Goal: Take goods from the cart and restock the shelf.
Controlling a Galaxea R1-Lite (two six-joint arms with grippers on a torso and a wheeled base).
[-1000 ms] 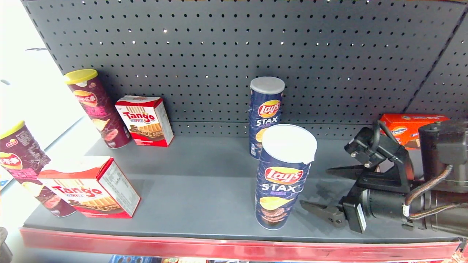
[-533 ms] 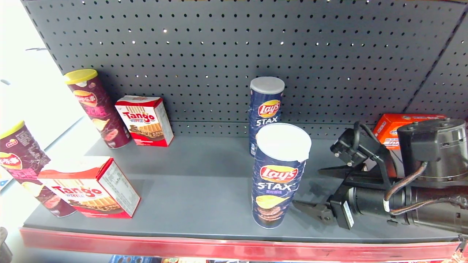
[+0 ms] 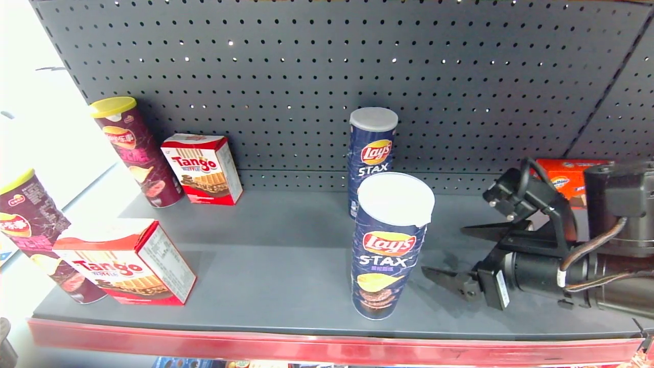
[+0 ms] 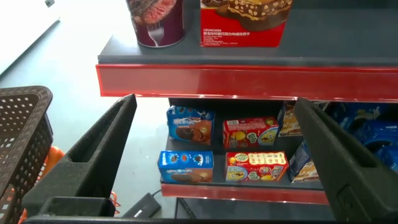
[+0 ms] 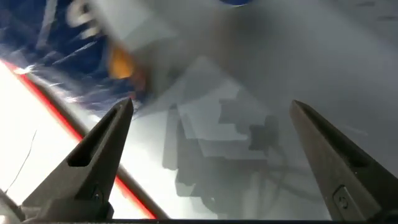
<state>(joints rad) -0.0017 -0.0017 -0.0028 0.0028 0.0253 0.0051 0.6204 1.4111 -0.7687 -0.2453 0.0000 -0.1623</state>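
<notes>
Shelf (image 3: 286, 266) bears the blue chip can (image 3: 388, 250) upright. Right gripper (image 3: 443, 250) sits just right of the can, jaws spread, empty; left gripper (image 4: 214, 106), lower than the can, gapes empty too. Placement seems done; next, back away without nudging it.

Shop aisle, retail shelving.
Pegboard-backed shelf (image 3: 286, 266) with red price rail (image 3: 306, 347) at 6 o'clock; chip cans (image 3: 391, 245) centre, wafer boxes (image 3: 202, 168) toward 9 (more snack boxes (image 4: 249, 134) on lower tiers).
</notes>
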